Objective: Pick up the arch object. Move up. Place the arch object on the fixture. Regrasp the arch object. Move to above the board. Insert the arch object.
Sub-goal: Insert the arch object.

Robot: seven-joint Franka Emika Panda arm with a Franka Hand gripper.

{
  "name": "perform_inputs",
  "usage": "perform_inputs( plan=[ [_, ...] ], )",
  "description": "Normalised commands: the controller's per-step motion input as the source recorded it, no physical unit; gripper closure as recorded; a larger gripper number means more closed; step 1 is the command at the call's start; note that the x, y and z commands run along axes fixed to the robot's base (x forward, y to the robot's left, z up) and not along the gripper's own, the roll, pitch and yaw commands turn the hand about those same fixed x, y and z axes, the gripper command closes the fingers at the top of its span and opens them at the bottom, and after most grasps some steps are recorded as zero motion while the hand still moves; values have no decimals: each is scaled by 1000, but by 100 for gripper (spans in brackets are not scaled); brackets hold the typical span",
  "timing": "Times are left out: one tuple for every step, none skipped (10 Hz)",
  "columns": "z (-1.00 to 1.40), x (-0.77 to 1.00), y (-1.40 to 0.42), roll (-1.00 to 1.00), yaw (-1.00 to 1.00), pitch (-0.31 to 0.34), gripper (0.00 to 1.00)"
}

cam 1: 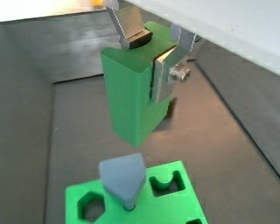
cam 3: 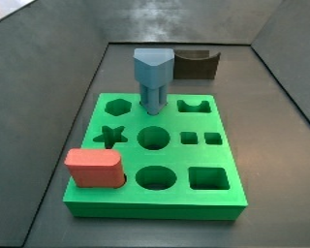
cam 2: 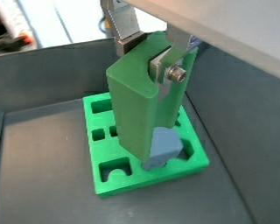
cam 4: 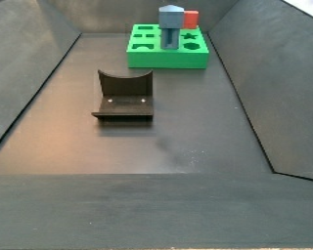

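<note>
My gripper (cam 1: 150,54) is shut on the arch object (cam 1: 136,92), a tall muted-green block hanging upright between the silver fingers; both wrist views show this (cam 2: 147,57), (cam 2: 143,105). It hangs well above the bright green board (cam 1: 178,210), (cam 2: 130,181). The board lies at one end of the bin (cam 3: 184,160), (cam 4: 166,61). The fixture (cam 3: 194,65), (cam 4: 122,95) stands empty on the floor apart from the board. Neither the gripper nor the arch object shows in either side view.
A tall blue pentagon-topped peg (cam 3: 151,77), (cam 4: 171,20), (cam 1: 122,179), (cam 2: 164,147) stands in the board. A salmon-red block (cam 3: 96,167), (cam 4: 190,17) sits at a board corner. Grey sloping walls enclose the bin.
</note>
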Motion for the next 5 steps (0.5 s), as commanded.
perform_inputs(
  plan=[
    [-157, 111, 31, 0, -1000, -17, 100],
    [-160, 60, 0, 0, -1000, -17, 100],
    [-169, 94, 0, 0, -1000, -29, 100],
    [-194, 80, 0, 0, -1000, -36, 100],
    [-200, 69, 0, 0, -1000, -33, 100]
  ],
)
